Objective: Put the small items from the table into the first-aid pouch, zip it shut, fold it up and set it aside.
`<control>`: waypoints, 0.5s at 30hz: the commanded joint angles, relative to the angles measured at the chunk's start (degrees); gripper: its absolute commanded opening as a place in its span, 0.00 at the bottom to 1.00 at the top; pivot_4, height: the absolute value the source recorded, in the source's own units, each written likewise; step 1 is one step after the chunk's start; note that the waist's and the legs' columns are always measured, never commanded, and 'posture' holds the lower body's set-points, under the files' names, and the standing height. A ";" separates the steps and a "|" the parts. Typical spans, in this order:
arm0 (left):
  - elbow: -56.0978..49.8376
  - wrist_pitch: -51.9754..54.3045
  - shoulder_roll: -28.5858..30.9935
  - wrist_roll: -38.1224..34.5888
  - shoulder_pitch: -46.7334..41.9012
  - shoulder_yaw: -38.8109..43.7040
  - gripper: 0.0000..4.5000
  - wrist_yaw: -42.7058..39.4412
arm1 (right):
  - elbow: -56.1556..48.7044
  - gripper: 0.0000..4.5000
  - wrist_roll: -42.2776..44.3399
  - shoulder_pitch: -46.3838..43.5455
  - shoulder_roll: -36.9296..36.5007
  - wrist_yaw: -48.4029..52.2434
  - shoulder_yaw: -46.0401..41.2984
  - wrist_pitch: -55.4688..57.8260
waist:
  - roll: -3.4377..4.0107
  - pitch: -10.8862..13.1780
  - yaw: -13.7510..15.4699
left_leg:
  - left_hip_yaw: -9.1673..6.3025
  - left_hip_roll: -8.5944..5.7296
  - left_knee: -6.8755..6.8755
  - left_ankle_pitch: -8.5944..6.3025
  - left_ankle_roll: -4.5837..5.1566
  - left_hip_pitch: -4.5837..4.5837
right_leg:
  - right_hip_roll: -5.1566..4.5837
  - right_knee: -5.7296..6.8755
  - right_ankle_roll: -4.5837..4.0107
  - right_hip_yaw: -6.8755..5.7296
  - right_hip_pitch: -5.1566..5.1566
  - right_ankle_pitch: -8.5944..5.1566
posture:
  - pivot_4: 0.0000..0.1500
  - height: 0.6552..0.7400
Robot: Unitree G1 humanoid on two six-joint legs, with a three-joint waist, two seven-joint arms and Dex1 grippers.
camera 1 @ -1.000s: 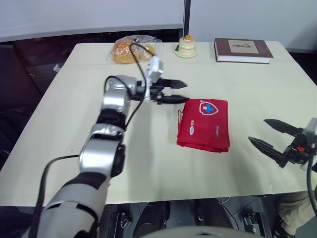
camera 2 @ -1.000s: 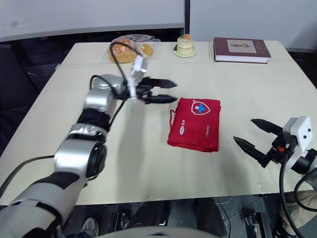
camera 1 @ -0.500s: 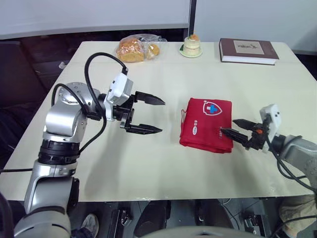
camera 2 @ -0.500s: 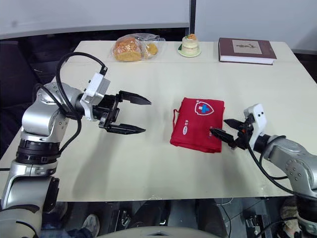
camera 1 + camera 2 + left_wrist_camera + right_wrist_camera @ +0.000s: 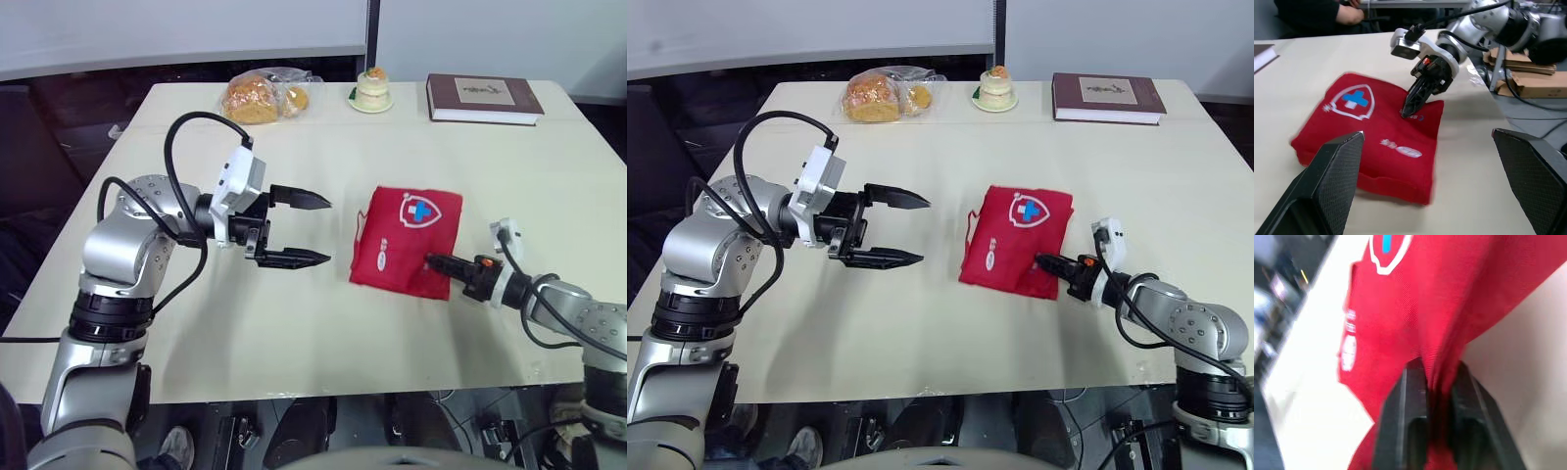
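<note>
Red fabric is clamped tight in the black two-fingered right gripper [image 5: 432,262], at the right edge of the folded red first-aid pouch [image 5: 404,233] laid on the cream table [image 5: 294,323]. The left gripper [image 5: 327,231] is held spread wide above the table, left of the pouch.

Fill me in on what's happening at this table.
The robot is working on a red first-aid pouch, which lies folded on the table. Its right hand is shut on the fabric at the pouch's near right edge. The left hand hovers open to the left of the pouch and holds nothing. Along the far edge sit a bag of bread, a small cake and a book, all apart from the pouch.
</note>
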 commanded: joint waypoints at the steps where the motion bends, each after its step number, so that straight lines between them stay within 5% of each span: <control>1: -0.12 -0.12 -1.38 -0.17 -1.85 1.93 1.00 5.10 | 5.57 0.01 -3.29 -8.84 4.80 -12.40 -9.57 -12.74 | 0.04 0.03 0.03 | 0.01 0.00 0.00 0.01 -0.01 0.00 | 0.01 0.00 0.00 0.01 -0.01 0.01 | 1.00 0.87; 9: -0.29 0.85 -3.04 -1.49 -2.28 1.97 1.00 9.70 | 18.79 0.01 -7.20 -24.20 16.24 -33.10 -20.23 -34.06 | 0.06 0.02 -0.46 | 0.42 -0.06 -0.02 0.13 -0.20 -0.77 | -0.03 0.69 -0.02 0.46 -1.21 0.01 | 1.00 0.87; 14: 0.42 0.12 -3.54 -1.07 -2.72 1.77 1.00 11.14 | 24.91 0.01 -7.06 -27.08 18.35 -37.12 -20.36 -36.52 | 0.08 0.02 -1.62 | 0.56 0.00 -0.06 0.19 -0.28 -0.76 | 0.10 0.87 -0.03 0.64 -1.34 0.01 | 1.00 0.87; 15: 0.50 -0.04 -3.78 -1.12 -2.76 1.93 1.00 11.55 | 25.61 0.10 -7.53 -27.03 18.36 -37.31 -19.88 -36.69 | 0.08 0.02 -1.71 | 0.60 0.00 -0.11 0.19 -0.28 -0.75 | 0.11 0.87 -0.03 0.68 -1.36 0.01 | 1.00 0.87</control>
